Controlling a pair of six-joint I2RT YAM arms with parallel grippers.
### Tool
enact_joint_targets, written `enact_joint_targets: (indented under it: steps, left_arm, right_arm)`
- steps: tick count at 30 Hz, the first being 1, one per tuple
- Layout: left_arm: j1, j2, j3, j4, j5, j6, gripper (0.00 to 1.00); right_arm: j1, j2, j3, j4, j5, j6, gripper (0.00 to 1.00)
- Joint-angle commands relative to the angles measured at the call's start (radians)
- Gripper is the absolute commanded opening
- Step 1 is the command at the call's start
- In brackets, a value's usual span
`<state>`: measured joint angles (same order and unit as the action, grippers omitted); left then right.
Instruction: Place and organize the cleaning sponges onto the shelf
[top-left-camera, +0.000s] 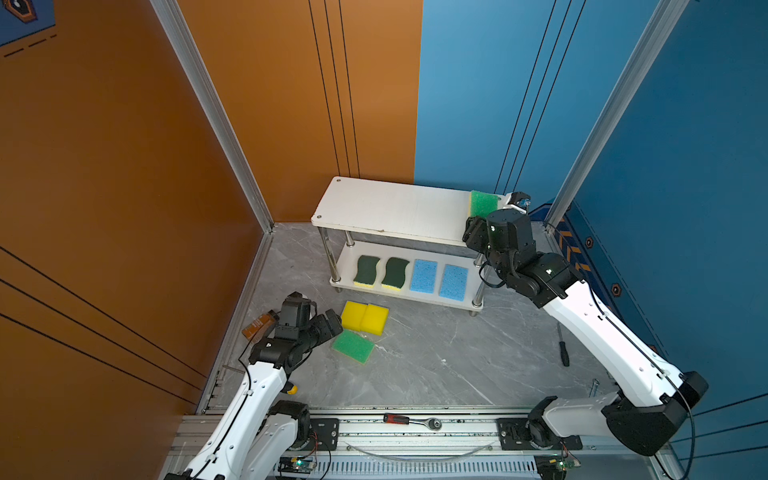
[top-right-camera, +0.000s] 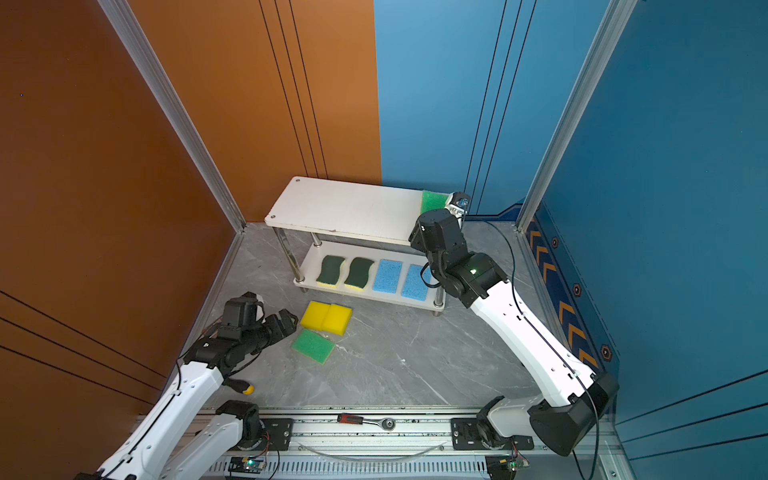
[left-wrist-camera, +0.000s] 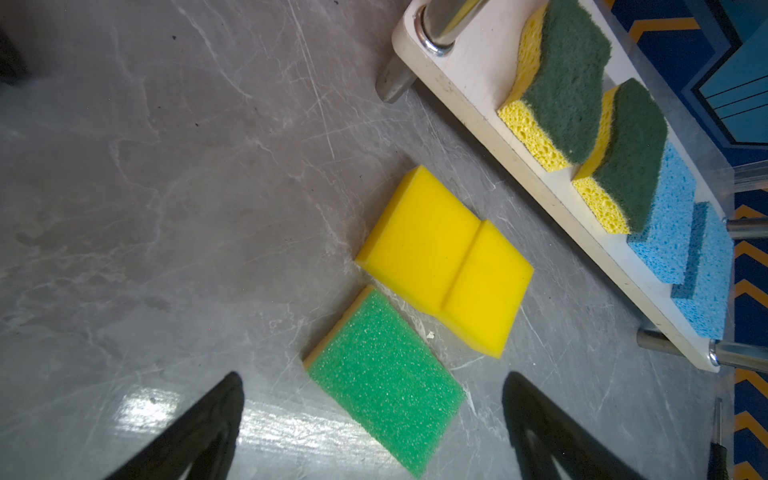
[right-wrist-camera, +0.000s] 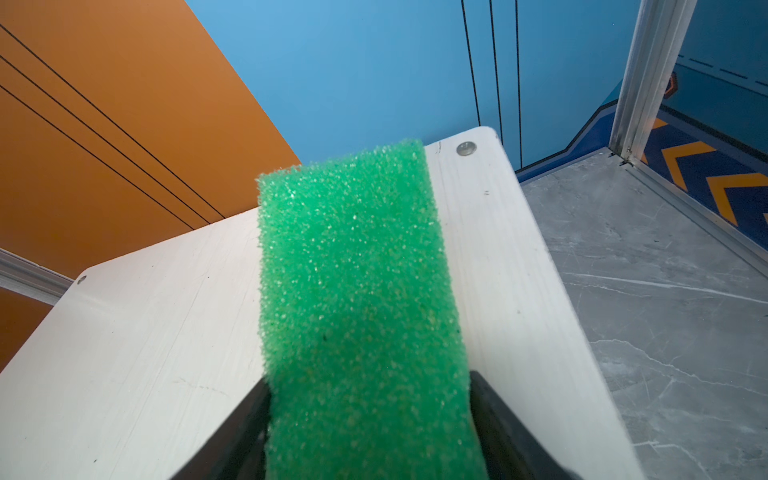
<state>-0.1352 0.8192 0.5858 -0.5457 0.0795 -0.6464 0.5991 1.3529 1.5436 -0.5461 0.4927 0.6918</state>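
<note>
Right gripper (right-wrist-camera: 370, 380): flanking light-green-topped foam sponge (right-wrist-camera: 353, 291) on white 2-tier shelf (right-wrist-camera: 124, 353); clamped or freed, we cannot tell.
Left gripper (left-wrist-camera: 372, 376): spread wide, empty.
Risk: we are expecting the sponge clinging to a withdrawing jaw, sliding off the shelf's end.

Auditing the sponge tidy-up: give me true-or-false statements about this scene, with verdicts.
1. Four sponges lie on the lower board. True.
2. A light green sponge lies on the top board between the right gripper's jaws. True.
3. The yellow sponges are on the top board. False: on the table, touching.
4. The left gripper has open, empty jaws. True.
5. In both top views, blue sponges sit left of dark green sponges. False: right.
</note>
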Motion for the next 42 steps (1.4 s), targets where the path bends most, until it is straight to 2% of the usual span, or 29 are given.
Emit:
enact_joint_targets:
  steps: [1, 16, 42]
  left_arm:
    - [0.011, -0.009, 0.026, -0.003, -0.018, 0.015, 0.98]
    - [0.011, -0.010, 0.025, -0.003, -0.018, 0.016, 0.98]
    - [0.011, -0.026, 0.028, -0.011, -0.015, 0.014, 0.98]
  right_arm:
    - [-0.008, 0.032, -0.023, -0.086, -0.017, 0.000, 0.68]
    - [-0.010, 0.031, -0.025, -0.084, -0.020, 0.002, 0.71]
    - [0.011, 0.003, -0.042, -0.054, -0.050, -0.007, 0.71]
